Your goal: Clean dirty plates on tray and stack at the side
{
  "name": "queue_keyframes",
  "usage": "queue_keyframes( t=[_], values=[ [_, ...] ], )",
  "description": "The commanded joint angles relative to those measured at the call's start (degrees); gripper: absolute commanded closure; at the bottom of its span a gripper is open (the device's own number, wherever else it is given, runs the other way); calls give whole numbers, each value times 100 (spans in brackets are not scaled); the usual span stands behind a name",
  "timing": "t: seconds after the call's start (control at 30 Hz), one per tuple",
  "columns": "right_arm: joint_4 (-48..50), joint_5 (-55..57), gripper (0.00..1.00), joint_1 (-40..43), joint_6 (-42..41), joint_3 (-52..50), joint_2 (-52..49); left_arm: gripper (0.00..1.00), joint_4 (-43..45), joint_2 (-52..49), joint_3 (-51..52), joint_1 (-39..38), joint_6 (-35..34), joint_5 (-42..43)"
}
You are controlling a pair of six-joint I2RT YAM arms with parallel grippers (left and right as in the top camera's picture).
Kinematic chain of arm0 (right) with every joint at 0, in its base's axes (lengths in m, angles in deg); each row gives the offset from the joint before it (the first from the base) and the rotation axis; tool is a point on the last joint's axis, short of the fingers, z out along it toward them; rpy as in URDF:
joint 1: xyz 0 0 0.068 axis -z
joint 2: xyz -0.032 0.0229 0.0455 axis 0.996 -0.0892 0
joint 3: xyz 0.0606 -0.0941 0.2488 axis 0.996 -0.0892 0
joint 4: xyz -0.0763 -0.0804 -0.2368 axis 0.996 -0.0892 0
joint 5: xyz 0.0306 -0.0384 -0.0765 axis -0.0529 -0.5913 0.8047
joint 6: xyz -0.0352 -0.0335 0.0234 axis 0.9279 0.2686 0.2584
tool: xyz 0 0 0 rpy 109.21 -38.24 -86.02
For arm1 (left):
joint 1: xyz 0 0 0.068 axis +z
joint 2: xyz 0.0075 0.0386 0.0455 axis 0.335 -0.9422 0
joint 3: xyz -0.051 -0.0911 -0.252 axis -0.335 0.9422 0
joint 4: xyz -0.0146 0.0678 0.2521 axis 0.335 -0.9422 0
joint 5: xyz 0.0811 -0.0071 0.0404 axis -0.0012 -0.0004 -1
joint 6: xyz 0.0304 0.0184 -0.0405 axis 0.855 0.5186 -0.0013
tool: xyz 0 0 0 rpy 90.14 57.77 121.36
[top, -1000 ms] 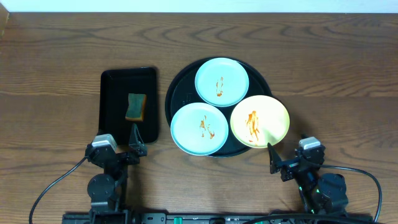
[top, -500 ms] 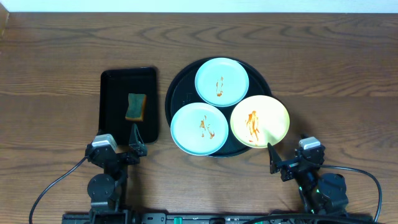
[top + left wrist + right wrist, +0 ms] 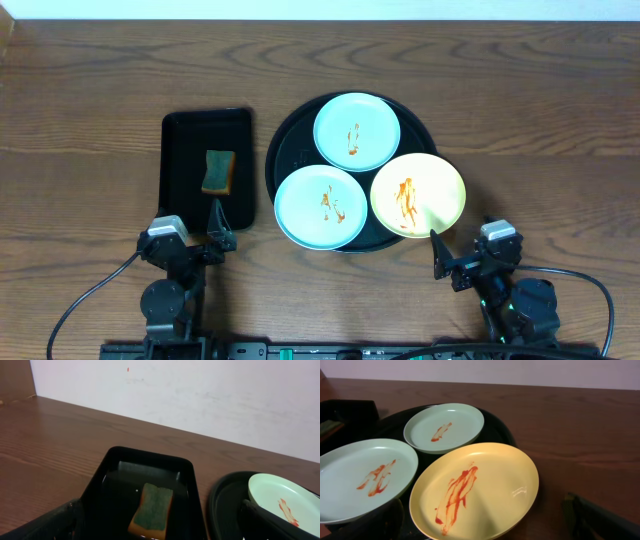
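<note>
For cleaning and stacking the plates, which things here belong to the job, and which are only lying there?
Belong to the job: far mint-blue plate, near mint-blue plate, yellow plate, all smeared with sauce; round black tray under them; sponge, probably for wiping.

Only lying there: rectangular black tray that holds the sponge; wooden table.

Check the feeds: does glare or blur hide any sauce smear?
Overhead: sharp, even light; small glint on the yellow plate, beside its smear. Right wrist: same glint, all smears clear. Left wrist: dimmer, sponge legible.
</note>
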Motion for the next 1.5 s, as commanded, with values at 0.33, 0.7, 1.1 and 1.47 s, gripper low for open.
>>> queue_keyframes(
  t=[0.33, 0.7, 1.1, 1.47],
  values=[
    [127, 245, 1, -55, 205, -11, -15, 2, -149, 4, 146, 13, 116, -199],
    [299, 293, 1, -55, -334, 24, -114, 2, -326, 2, 31, 13, 90, -201],
    [317, 310, 1, -55, -396, 907, -1834, 2, -962, -1027, -933, 13, -278, -140],
    [-754, 74, 1, -48, -610, 2924, -4524, 2, -2312, -3388, -2979, 13, -273, 0]
  ],
)
